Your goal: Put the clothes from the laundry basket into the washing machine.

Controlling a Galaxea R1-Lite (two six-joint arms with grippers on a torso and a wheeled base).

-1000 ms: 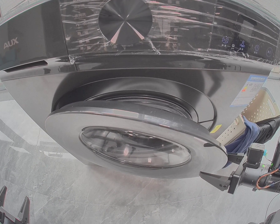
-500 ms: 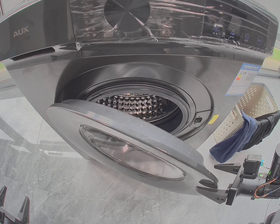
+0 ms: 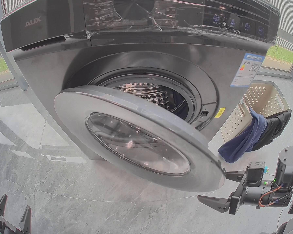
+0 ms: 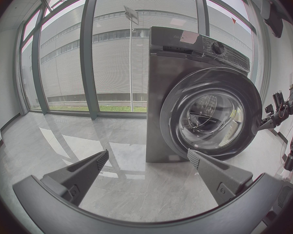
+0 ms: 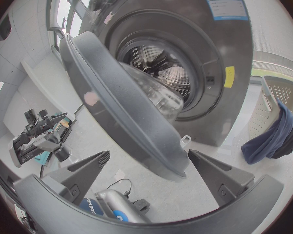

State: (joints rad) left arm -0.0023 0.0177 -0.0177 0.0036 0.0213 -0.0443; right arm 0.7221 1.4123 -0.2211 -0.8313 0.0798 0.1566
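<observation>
The right gripper (image 3: 212, 185) is holding its fingers wide apart astride the open door (image 3: 192, 153) edge, gripping nothing; the left gripper (image 4: 147, 152) is gaping empty. The clothes (image 3: 247, 140) are hanging over the laundry basket (image 3: 267, 98) rim, beside the washing machine (image 3: 52, 72).

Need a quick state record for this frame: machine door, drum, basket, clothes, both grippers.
door: washing machine door partly open, swung outward
drum: drum partly visible behind the door; visible part shows bare metal
basket: laundry basket on the robot's right of the machine
clothes: blue garment and black garment draped over the basket rim
right: right gripper jaws open, door's free edge between them
left: left gripper jaws open, holding nothing
</observation>
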